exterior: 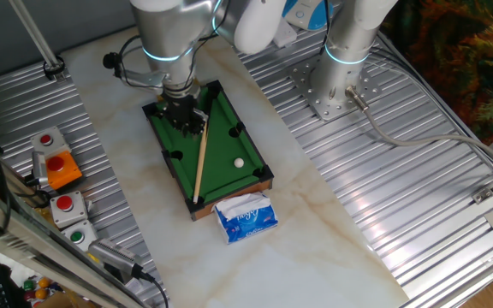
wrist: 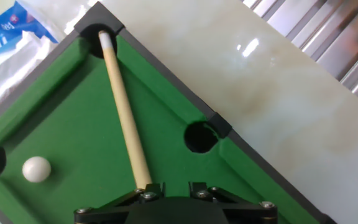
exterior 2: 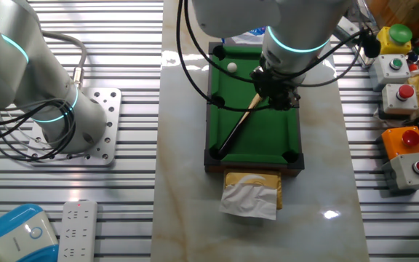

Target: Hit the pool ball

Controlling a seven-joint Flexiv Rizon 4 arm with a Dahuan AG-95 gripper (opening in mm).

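The miniature green pool table (exterior: 225,128) stands on the marble top, also in the other fixed view (exterior 2: 268,135) and the hand view (wrist: 67,118). The pool ball (exterior: 239,162) is small, white and glossy and lies on the felt near one end (exterior 2: 232,67) (wrist: 36,168). The wooden cue stick (exterior: 200,167) lies across the felt (exterior 2: 238,124), its tip at a corner pocket (wrist: 123,112). My gripper (exterior: 187,120) is low over the cue's middle. Its jaws (wrist: 173,186) stand apart with green felt between them, and the cue runs to the left finger.
A blue-and-white tissue pack (exterior: 246,216) lies against the pool table's end (exterior 2: 252,191). Button boxes (exterior: 58,167) stand at the table edge (exterior 2: 406,145). A second arm's base (exterior: 341,85) is bolted nearby (exterior 2: 71,124). A side pocket (wrist: 197,137) is close to my fingers.
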